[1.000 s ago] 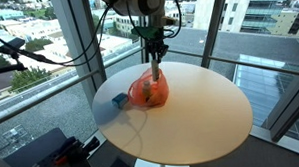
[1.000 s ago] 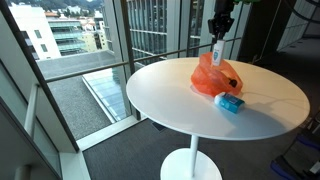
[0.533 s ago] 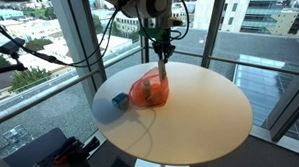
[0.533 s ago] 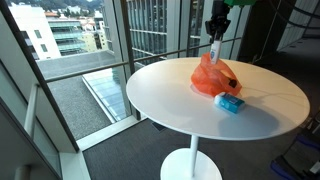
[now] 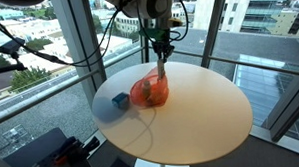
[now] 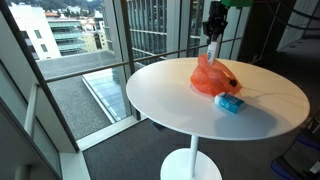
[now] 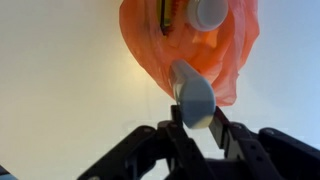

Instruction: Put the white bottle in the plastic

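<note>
My gripper [image 7: 197, 122] is shut on the white bottle [image 7: 192, 95] and holds it upright above the orange plastic bag [image 7: 190, 40]. In both exterior views the bottle [image 5: 161, 65] [image 6: 212, 49] hangs from the gripper [image 5: 160, 51] [image 6: 213, 38] just over the bag [image 5: 149, 91] [image 6: 214, 78], which lies on the round white table [image 5: 201, 117] [image 6: 160, 100]. In the wrist view the bag's mouth shows a white round object [image 7: 209, 13] and a dark item inside.
A small blue box lies on the table beside the bag [image 5: 120, 99] [image 6: 230, 103]. Glass walls and window frames [image 6: 125, 40] surround the table. Black cables [image 5: 49, 59] hang at the side.
The gripper with the bottle has sunk a little and shifted slightly over the bag. The bag and blue box have not moved.
</note>
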`<state>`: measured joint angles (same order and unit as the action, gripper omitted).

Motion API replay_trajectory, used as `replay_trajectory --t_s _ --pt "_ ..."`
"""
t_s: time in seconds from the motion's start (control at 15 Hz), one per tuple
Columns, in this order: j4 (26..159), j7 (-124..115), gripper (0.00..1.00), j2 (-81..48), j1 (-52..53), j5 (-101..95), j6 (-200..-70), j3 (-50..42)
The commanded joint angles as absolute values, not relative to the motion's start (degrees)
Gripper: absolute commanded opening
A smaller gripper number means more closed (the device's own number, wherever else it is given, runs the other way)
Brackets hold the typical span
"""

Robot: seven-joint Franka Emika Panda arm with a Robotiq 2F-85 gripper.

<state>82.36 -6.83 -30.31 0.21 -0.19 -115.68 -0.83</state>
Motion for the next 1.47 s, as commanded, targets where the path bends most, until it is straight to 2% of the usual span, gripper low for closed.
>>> replay_trajectory --t_s 0.0,1.4 --pt "80.8 -6.0 0.1 -30.7 0.4 1.6 -114.1 0.1" --pt "88.5 -5.9 0.1 -30.1 1.5 0.8 -118.2 0.0"
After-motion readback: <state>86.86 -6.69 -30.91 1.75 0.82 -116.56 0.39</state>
